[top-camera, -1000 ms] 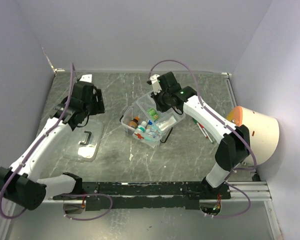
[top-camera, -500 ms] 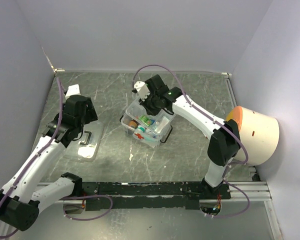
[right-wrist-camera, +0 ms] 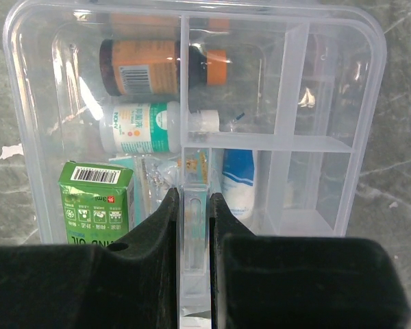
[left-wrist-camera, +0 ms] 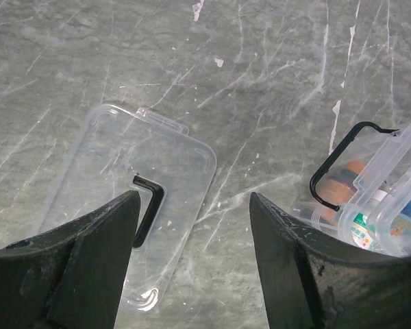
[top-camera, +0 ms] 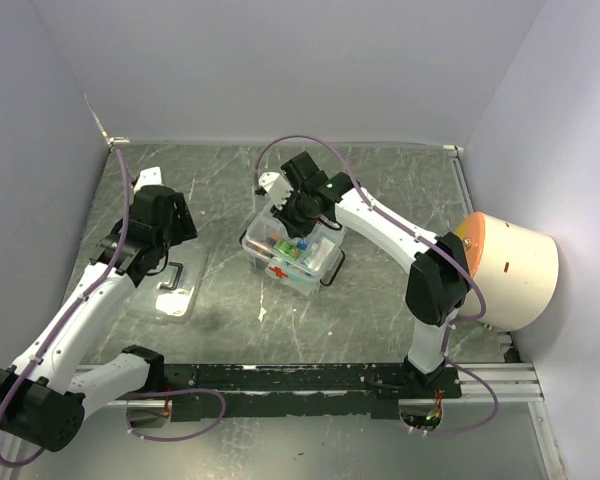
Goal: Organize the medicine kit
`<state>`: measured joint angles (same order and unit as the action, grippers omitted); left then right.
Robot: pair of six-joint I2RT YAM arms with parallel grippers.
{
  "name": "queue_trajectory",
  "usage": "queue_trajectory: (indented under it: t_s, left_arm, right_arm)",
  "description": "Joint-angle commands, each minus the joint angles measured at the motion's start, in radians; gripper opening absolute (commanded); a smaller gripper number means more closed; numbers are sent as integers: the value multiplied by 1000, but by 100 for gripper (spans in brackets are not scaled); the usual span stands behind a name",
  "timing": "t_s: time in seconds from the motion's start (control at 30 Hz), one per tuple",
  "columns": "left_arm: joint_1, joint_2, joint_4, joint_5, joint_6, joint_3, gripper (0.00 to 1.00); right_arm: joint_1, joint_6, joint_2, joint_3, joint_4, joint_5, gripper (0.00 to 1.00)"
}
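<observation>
Right tool (right-wrist-camera: 194, 199) is clamped on a divider wall of the clear compartmented tray (right-wrist-camera: 288, 137). Medicine kit (top-camera: 305, 275) sits directly beneath that tool. Brown bottle (right-wrist-camera: 147, 66), white bottle (right-wrist-camera: 140, 128) and green box (right-wrist-camera: 96, 199) show ahead of its tips. Left tool (left-wrist-camera: 194, 205) is spread, hovering over the flat lid (left-wrist-camera: 109, 157) on the worktop (left-wrist-camera: 260, 68), with the kit off to its right.

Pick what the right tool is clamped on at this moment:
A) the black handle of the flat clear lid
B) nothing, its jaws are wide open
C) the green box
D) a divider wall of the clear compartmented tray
D: in the right wrist view the right tool has its jaws pinched on a thin clear upright divider wall of the compartmented tray.
</observation>
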<state>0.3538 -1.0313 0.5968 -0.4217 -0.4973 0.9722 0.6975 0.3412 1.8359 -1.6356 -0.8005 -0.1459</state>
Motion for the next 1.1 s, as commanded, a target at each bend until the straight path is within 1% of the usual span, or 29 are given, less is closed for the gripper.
queue_trajectory:
  t_s: [0.0,0.3,0.47,0.67,1.07]
  left_arm:
    - [-23,4,-51,53,3,2,75]
    - [-36,-12,-58,96,10,-2,75]
    - [-36,-29,-53,113,15,3,74]
    - [-38,-41,-51,128,18,5,74]
    - [-38,-43,-53,138,19,2,73]
  right_arm:
    - [9,10,24,-27,-18,-21,0]
    - [11,44,57,-8,12,-24,0]
    - [12,68,62,-2,29,-52,0]
    - [12,58,83,-30,-37,-102,0]
    - [12,13,44,-32,-50,-138,0]
